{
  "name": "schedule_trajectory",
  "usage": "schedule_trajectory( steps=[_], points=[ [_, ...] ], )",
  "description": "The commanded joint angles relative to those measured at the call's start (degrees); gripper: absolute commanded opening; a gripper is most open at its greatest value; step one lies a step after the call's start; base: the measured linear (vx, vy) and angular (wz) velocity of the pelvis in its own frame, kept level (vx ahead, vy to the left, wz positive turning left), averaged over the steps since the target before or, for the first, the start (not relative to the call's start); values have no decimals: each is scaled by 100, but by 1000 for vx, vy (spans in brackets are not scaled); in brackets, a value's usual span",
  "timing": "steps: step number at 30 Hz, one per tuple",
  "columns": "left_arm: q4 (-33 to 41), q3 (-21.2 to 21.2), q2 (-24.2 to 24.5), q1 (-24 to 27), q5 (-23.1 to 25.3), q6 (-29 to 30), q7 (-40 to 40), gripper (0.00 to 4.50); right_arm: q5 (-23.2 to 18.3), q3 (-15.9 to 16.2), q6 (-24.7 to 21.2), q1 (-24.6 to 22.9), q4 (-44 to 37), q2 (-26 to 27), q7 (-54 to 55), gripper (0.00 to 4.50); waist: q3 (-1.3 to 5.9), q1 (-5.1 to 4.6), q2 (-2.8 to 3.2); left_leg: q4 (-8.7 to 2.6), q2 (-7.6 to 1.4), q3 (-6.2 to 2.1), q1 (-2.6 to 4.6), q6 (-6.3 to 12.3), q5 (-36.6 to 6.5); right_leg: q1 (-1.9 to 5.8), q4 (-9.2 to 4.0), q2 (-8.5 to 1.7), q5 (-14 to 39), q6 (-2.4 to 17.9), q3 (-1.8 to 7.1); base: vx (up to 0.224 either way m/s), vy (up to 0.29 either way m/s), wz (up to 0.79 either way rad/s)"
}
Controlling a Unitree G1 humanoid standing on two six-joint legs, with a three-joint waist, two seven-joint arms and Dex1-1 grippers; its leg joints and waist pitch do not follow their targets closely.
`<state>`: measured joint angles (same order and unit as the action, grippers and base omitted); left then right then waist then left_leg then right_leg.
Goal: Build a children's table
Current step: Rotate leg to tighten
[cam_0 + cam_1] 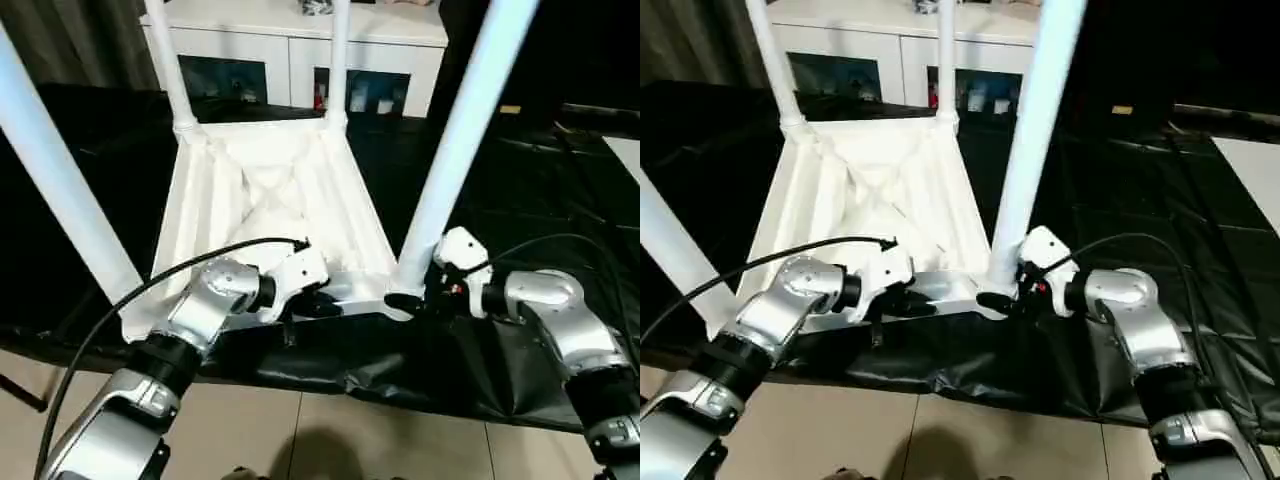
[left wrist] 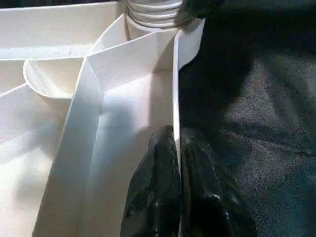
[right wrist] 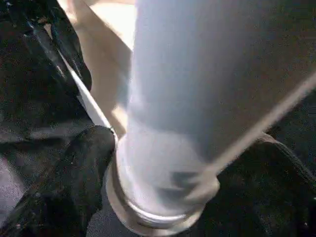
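Black sheeting covers your work table (image 1: 520,210), with a white cabinet (image 1: 300,45) at twelve o'clock and pale floor tiles (image 1: 330,440) at six. At centre the children's table (image 1: 270,200) lies inverted, four legs up. Your left gripper (image 2: 177,163) pinches its near rim wall; your right gripper (image 1: 410,302) stands wide around the five o'clock leg (image 1: 455,140) base.
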<state>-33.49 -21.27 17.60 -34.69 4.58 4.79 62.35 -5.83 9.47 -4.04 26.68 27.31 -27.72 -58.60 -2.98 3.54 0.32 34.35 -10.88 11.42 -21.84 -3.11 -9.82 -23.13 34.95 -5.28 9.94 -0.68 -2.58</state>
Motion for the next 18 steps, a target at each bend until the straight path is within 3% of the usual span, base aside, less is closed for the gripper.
schedule_trajectory(
  steps=[1,7,18],
  points=[
    [-214,-283,78,208,217,11,82,7,86,23,69,80,51,-34,-32,410,320,20,-100,-470,-221,-146,107,178,-2063,148,-572,-309,2633,996,175,0,0,0],
    [-7,-299,200,316,215,-68,192,0,50,13,82,108,166,-54,-121,341,321,14,-95,-480,-230,-148,93,181,-2032,148,-559,-306,2552,1015,178,0,0,0],
    [-54,-273,257,331,232,-82,142,0,233,12,250,43,416,-16,132,271,313,-15,-87,-488,-228,-155,97,142,-2134,134,-580,-310,2719,966,181,0,0,0]
  ],
)
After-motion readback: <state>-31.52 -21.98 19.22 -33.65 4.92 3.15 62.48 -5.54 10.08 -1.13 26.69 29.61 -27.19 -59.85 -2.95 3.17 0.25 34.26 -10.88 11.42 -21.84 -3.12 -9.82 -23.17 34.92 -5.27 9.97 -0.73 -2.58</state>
